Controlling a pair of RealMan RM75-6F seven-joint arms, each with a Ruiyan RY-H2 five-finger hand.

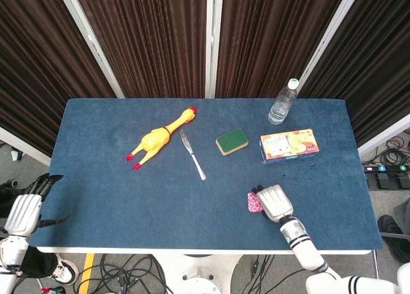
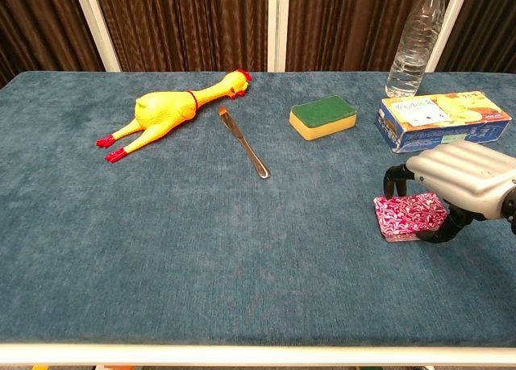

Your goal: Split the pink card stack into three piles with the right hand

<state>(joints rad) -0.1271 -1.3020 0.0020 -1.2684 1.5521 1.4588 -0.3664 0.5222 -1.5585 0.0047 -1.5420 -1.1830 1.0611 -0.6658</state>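
Both views were bright and evenly lit from overhead, so the blue counter [image 1: 128, 198] showed only faint, soft shadows close under the things on it. The water bottle [image 2: 414, 39] caught small glints, while the curtains behind it stayed dark. Focus was sharp throughout, with no motion blur.

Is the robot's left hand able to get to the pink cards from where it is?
Probably not: the left hand hangs off the table's left edge, while the pink card stack sits far across, under the right hand.
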